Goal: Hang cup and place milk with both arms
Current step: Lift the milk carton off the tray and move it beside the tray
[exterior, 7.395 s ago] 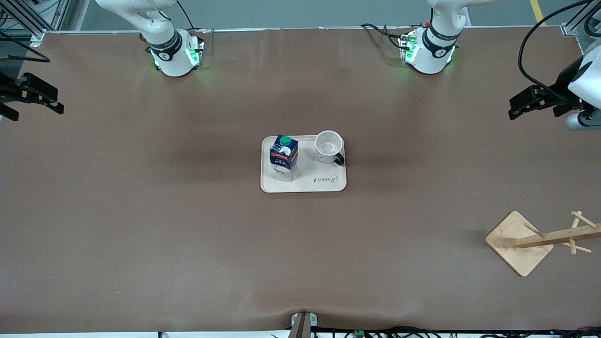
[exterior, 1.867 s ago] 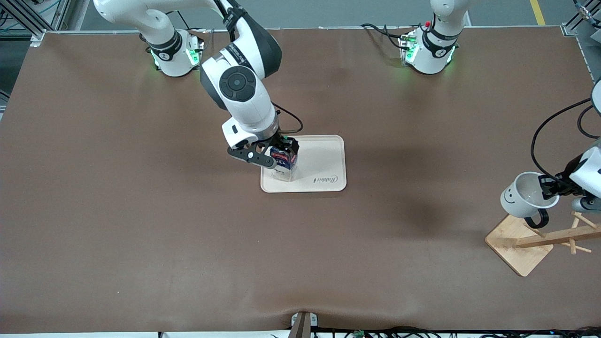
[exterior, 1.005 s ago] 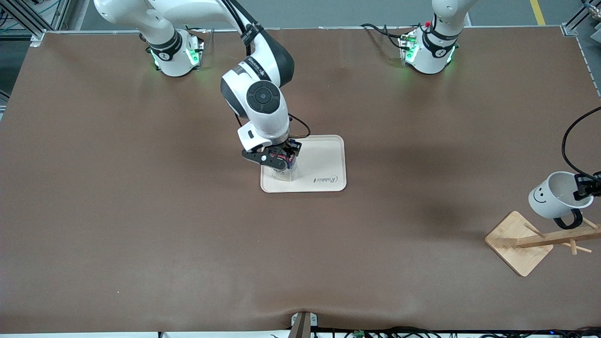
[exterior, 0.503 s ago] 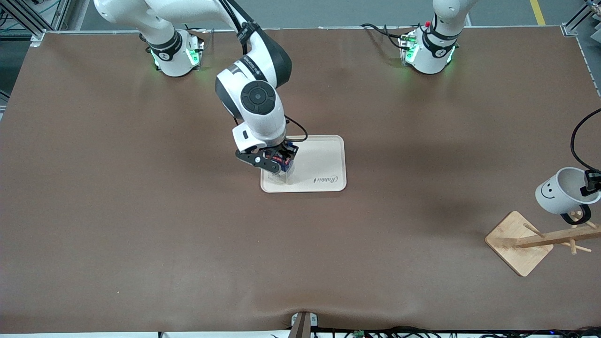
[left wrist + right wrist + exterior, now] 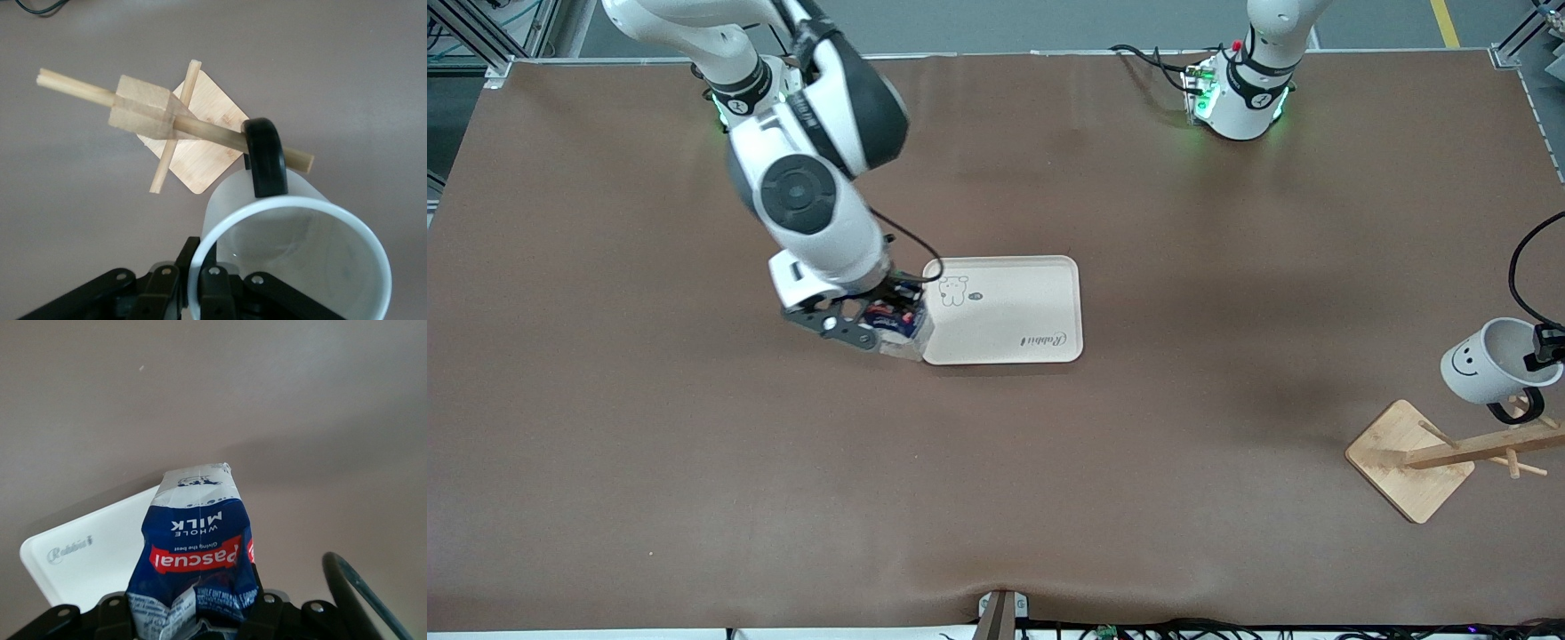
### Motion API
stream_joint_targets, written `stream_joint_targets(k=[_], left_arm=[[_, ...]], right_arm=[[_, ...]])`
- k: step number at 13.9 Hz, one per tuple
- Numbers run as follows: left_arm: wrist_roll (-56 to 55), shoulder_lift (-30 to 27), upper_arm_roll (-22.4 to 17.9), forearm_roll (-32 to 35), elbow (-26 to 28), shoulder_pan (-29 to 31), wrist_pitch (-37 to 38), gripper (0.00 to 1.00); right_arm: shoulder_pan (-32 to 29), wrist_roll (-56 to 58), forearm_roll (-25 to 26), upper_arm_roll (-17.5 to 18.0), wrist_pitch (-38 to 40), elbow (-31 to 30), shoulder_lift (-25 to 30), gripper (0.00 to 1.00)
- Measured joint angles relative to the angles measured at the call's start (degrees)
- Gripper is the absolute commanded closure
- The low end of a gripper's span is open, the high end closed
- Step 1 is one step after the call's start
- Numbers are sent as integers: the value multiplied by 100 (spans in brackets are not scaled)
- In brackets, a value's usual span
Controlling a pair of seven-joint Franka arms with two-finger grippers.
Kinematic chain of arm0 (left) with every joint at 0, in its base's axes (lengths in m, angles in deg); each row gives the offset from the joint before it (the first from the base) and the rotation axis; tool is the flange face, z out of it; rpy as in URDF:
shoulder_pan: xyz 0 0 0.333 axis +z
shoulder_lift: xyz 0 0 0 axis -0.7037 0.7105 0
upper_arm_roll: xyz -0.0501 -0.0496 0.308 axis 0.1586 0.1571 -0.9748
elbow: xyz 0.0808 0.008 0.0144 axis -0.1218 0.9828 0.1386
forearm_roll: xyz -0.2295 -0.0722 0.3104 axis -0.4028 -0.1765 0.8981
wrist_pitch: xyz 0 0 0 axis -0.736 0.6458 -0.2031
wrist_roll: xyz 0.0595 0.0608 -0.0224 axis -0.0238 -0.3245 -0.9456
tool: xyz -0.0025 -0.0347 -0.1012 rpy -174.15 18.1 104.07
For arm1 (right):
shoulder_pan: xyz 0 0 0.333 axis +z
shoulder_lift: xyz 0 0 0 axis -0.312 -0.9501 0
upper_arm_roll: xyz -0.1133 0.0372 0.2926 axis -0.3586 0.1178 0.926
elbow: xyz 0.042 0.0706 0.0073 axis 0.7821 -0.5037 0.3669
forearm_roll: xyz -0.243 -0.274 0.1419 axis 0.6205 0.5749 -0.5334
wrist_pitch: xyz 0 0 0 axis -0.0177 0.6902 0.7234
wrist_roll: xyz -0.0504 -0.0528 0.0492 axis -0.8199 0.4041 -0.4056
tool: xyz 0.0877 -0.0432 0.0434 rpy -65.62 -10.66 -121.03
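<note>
From the front, my right pincer (image 5: pixel 882 322) hangs just off the tray's (image 5: pixel 1040 307) corner toward the right arm's end of the tabletop (image 5: pixel 694 444), clenched on the milk (image 5: pixel 894 327). The carton is lifted, over the bare tabletop right beside that tray edge. The tray lies near the middle of the tabletop, with a small bear drawing and the word "Rabbit" on it. My left pincer (image 5: pixel 1549 345) sits at the view's edge toward the left arm's end of the tabletop, gripping the rim of the cup (image 5: pixel 1489 362). The cup is tilted, its smiley face showing, and its black handle (image 5: pixel 1513 411) hangs down at the top of the wooden rack (image 5: pixel 1440 458). The rack's square base rests near the tabletop corner at the left arm's end, on the side nearest the front camera.

In my left wrist view, my left pincer (image 5: pixel 213 293) is clamped on the cup's (image 5: pixel 293 260) rim, one finger inside and one outside. The handle (image 5: pixel 265 157) crosses one peg of the rack (image 5: pixel 153 117); I cannot tell whether the peg passes through the loop.

In my right wrist view, my right pincer (image 5: pixel 193 613) squeezes the milk (image 5: pixel 193 547) near its top, its white lower part pointing away from me. The tray (image 5: pixel 87 563) lies below, beside the carton.
</note>
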Motion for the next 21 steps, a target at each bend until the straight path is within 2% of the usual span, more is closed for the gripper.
stream_joint_targets(k=[1, 2, 3, 4, 10, 15, 18, 21], left_arm=[[0, 24, 2, 0, -3, 0, -14, 100], [0, 37, 4, -1, -11, 1, -23, 80], [0, 40, 4, -1, -15, 2, -23, 50], [2, 45, 4, -1, -14, 2, -13, 1], [-60, 53, 55, -2, -19, 2, 11, 0], [-679, -212, 453, -2, -114, -11, 695, 0], [-1076, -491, 652, -2, -118, -17, 1129, 0], [-1247, -763, 829, -3, -125, -19, 1370, 0]], right_arm=[[-158, 282, -2, -3, 3, -148, 88, 100], [-310, 565, -3, -9, 2, -325, 181, 100], [-470, 849, -3, -15, -1, -499, 263, 100], [-637, 1158, -3, -19, -2, -645, 337, 100], [-1673, 2906, 7, -57, -10, -1155, 454, 100], [-2553, 4281, 296, -71, -39, -1327, 457, 100], [-2966, 4722, 490, -71, -259, -1520, 458, 100], [-3127, 4766, 893, -69, -673, -1876, 455, 100]])
